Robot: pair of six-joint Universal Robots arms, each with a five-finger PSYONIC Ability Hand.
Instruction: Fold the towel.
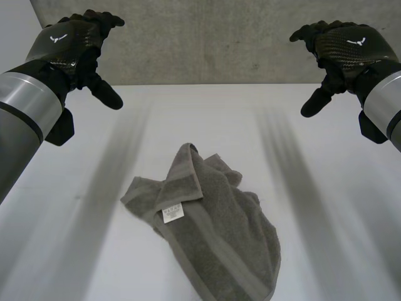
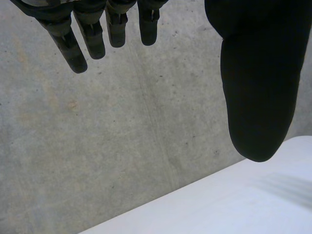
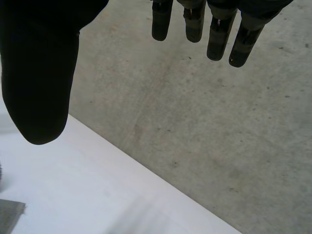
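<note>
A grey towel (image 1: 210, 229) lies crumpled on the white table (image 1: 75, 251), in the middle toward the front, with a small white label on a folded edge. My left hand (image 1: 72, 44) is raised at the far left, well away from the towel, its fingers (image 2: 73, 48) straight and its thumb spread. At the far right my right hand (image 1: 341, 47) is held high too, with relaxed fingers (image 3: 217, 41) and nothing in it. A small grey piece of the towel (image 3: 9, 214) lies on the table beyond the right thumb.
A grey concrete wall (image 1: 207, 37) rises behind the table's far edge. Bare tabletop stretches on both sides of the towel.
</note>
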